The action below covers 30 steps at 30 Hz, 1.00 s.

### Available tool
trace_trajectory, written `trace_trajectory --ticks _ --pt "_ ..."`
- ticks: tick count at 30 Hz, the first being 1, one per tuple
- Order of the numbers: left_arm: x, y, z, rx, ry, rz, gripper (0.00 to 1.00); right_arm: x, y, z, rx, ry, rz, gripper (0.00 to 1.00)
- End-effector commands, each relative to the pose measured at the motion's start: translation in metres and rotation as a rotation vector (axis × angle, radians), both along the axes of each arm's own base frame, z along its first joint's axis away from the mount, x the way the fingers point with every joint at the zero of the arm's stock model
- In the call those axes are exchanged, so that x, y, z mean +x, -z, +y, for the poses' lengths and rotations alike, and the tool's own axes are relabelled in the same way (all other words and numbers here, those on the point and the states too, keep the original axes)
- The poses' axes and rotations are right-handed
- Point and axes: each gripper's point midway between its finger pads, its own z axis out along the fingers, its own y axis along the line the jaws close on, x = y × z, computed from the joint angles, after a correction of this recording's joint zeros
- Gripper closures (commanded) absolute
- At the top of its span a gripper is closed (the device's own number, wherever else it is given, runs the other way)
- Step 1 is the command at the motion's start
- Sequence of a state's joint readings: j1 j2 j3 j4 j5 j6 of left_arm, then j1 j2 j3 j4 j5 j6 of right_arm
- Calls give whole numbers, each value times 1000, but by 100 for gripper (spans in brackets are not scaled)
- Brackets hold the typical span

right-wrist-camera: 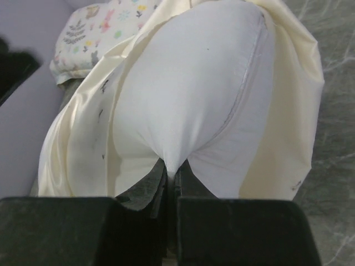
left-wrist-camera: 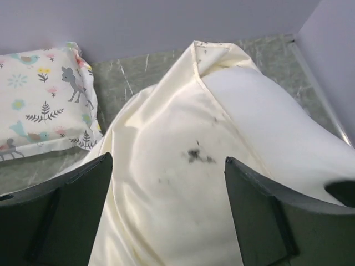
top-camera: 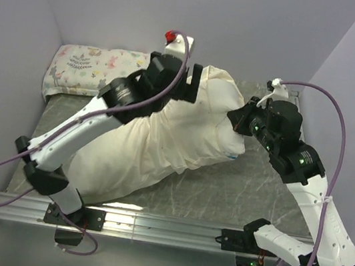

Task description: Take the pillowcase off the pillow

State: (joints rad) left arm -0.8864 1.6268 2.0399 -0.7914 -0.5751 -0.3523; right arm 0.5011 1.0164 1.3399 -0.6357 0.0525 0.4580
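While the right gripper (right-wrist-camera: 172, 173) is clamped tight on a pinch of the pillow (right-wrist-camera: 188, 94), whose bare white end pokes from the pillowcase (left-wrist-camera: 161, 127) toward two o'clock on the table (top-camera: 242, 190), the left gripper (left-wrist-camera: 166, 166) hovers spread wide over the cream fabric near twelve o'clock, holding nothing.

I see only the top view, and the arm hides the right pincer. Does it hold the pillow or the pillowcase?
Observer: The right pincer is shut on a pinch of the white pillow, not the pillowcase.
Operator: And the left pincer, does it grip anything?
Observer: No. The left pincer is open, its fingers wide apart over the pillowcase.
Operator: Is the pillowcase clean there?
Observer: No, it bears a dark smudge between those fingers.
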Motion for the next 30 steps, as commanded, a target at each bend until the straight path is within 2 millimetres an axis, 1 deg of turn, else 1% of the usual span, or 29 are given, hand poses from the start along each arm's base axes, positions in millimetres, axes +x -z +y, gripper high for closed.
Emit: trace_trajectory --ticks 1,2,3,4,5,6,7,8,9,10,12,13,15,16,17,18,19,20,22,23,24,25,26,27,28,29,30 --pt "-29 41 24 46 -155 53 12 14 -64 -17 28 105 -188 100" --pt "-47 50 16 38 -133 60 12 17 -65 -17 23 108 -188 100" --pt "-58 46 24 -23 -164 49 12 17 -67 -17 24 107 -189 100" --pt "-67 72 28 17 -174 83 12 18 -66 -16 21 105 -185 100" --pt "-81 80 25 12 -158 95 12 17 -69 -16 18 104 -190 100" --pt "-89 83 31 -28 -181 103 12 18 -70 -17 16 106 -190 100" --pt "-96 104 42 32 -201 129 12 17 -73 -18 12 107 -193 100" --pt "-102 112 43 37 -202 143 11 17 -75 -18 9 107 -198 100" --pt "-107 117 47 11 -215 155 11 16 -77 -19 8 108 -201 100" --pt "-112 133 51 42 -218 177 11 16 -79 -20 6 111 -205 100" --pt "-116 144 53 25 -216 195 11 14 -82 -22 4 115 -209 100" --pt "-119 154 58 43 -224 208 12 13 -84 -22 2 111 -210 100" --pt "-123 160 68 36 -259 221 16 12 -86 -23 -1 112 -213 100" --pt "-124 163 73 50 -274 225 22 11 -89 -25 0 116 -219 100" --pt "-124 162 79 59 -295 217 26 10 -90 -26 -3 119 -221 100" --pt "-128 167 90 93 -323 237 27 9 -91 -27 -3 123 -225 100" --pt "-130 167 92 95 -334 243 24 8 -93 -29 -4 127 -231 100" --pt "-135 170 92 101 -328 261 20 8 -94 -30 -6 130 -232 100" --pt "-138 181 83 112 -271 285 17 8 -94 -31 -6 133 -233 100" --pt "-139 185 77 107 -242 293 19 8 -94 -31 -5 133 -234 100" --pt "-142 188 73 104 -203 309 23 8 -95 -30 -2 132 -236 100" --pt "-143 193 75 113 -206 314 35 7 -96 -31 -1 132 -238 100" --pt "-143 194 82 126 -230 313 46 7 -96 -32 -4 139 -239 100" --pt "-140 190 93 114 -298 286 60 7 -97 -34 -8 148 -242 100" --pt "-144 187 115 178 -348 291 85 6 -101 -37 -9 158 -249 100" --pt "-143 181 128 179 -402 276 94 7 -102 -41 -17 175 -250 100" --pt "-141 170 138 138 -441 255 100 6 -104 -43 -19 179 -254 100"
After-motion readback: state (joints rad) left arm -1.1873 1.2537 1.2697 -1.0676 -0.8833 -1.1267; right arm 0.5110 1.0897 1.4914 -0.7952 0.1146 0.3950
